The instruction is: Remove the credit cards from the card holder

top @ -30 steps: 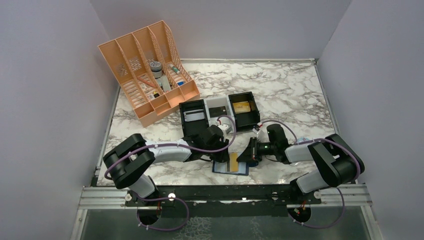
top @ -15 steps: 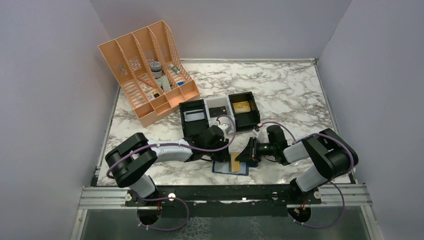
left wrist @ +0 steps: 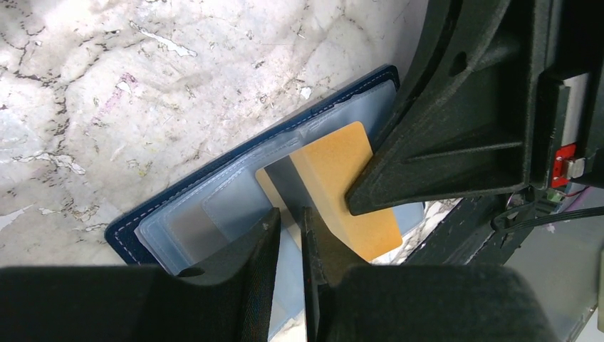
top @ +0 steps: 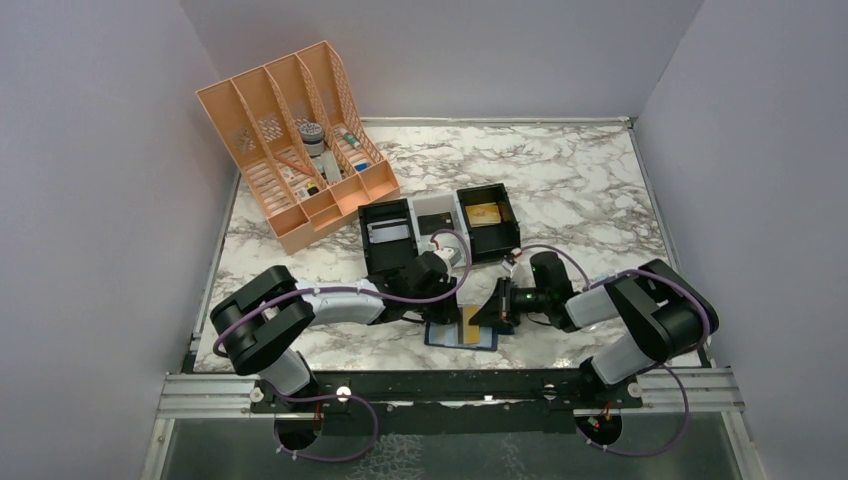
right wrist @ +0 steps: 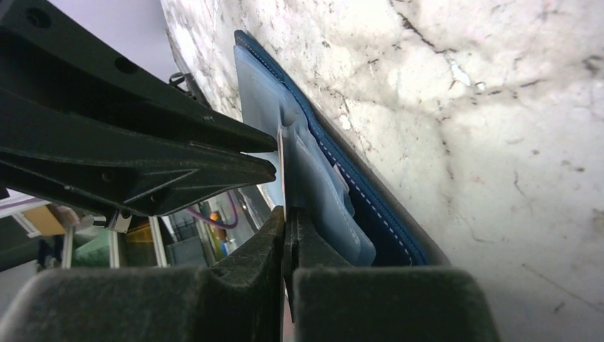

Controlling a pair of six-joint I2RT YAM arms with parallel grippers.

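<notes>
Both pinching: right gripper [right wrist: 286,214] gold card [left wrist: 336,167], edged leftward; left gripper [left wrist: 290,217] perhaps holder [left wrist: 206,201].

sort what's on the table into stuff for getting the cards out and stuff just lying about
For the job: dark navy bifold card holder, gold-tan plastic card, left fingers, right fingers, black and white box trays.
Lying about: orange slotted file rack.

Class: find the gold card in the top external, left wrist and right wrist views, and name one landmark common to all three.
Top external: gold card low centre, lying on the card holder.
Left wrist: centre, sticking out of a pocket.
Right wrist: at most a thin edge-on sliver near centre; unsure.
Landmark: the navy card holder.
</notes>
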